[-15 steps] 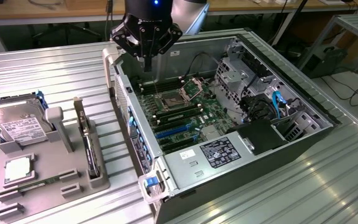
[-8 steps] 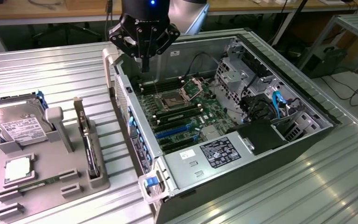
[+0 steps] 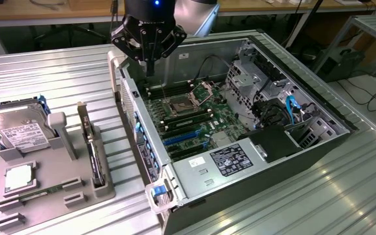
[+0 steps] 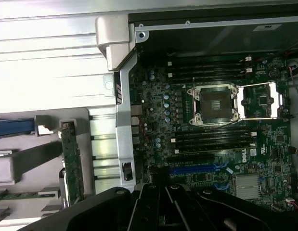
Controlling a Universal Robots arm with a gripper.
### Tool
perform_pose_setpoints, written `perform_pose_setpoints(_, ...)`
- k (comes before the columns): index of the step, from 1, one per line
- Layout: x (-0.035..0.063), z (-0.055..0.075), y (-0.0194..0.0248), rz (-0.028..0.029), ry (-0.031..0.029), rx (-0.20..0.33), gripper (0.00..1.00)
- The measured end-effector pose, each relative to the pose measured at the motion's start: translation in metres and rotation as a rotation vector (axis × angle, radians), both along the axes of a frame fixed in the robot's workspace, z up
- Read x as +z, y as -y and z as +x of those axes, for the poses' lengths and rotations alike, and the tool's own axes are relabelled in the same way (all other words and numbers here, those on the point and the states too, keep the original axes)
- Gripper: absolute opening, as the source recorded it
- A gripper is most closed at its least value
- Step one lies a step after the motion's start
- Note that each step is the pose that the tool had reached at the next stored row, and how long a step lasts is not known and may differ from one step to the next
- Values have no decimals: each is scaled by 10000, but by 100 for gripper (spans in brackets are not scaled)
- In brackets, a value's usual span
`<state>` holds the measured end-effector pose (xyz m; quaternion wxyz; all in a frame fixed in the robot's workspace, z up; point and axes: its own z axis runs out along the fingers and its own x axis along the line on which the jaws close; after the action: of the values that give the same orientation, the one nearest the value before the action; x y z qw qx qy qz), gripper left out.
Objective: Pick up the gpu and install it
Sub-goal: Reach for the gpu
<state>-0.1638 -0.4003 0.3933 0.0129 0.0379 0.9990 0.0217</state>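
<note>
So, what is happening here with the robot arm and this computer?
A robot arm is working on putting a gpu into a computer. Its gripper is shut and holds nothing. It hangs above the open computer case, near the wall that faces the grey tray. The gpu stands on its edge in that tray, beside the case and untouched, so the pick-up is not yet done.

the open silver metal computer case (image 3: 253, 188) lies on the ribbed metal table (image 3: 57, 73), centre and right of the exterior view, with the green motherboard (image 3: 195, 122) inside it. at that view's lower left sits the grey plastic tray (image 3: 57, 171): the thin green gpu card (image 3: 95, 156) stands on edge along its right side, the boxy silver hard drive (image 3: 18, 129) at its upper left. the black gripper (image 3: 150, 68) hangs at upper centre, over the case's upper left corner.
</note>
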Motion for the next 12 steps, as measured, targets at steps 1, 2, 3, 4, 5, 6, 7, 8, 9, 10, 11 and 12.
perform_pose_setpoints(1, 0, -5, 0, 0, 0, 0, 11)
perform_pose_setpoints(2, 0, -11, 1, 0, 0, 0, 11)
perform_pose_setpoints(3, 0, -17, 1, 0, 0, 0, 11)
perform_pose_setpoints(4, 0, -26, 2, 0, 0, 0, 11)
perform_pose_setpoints(5, 0, -33, 2, 0, -1, 0, 11)
perform_pose_setpoints(6, 0, -38, 2, 0, 0, 0, 11)
perform_pose_setpoints(7, 0, -43, 3, 0, 0, 0, 11)
perform_pose_setpoints(8, 0, -48, 3, 0, 0, 0, 11)
perform_pose_setpoints(9, 0, -53, 4, 0, 0, 0, 11)
perform_pose_setpoints(10, 0, -58, 4, 0, -1, 0, 11)
perform_pose_setpoints(11, 0, -63, 4, 0, -1, -1, 11)
perform_pose_setpoints(12, 0, -68, 4, 0, -1, -1, 11)
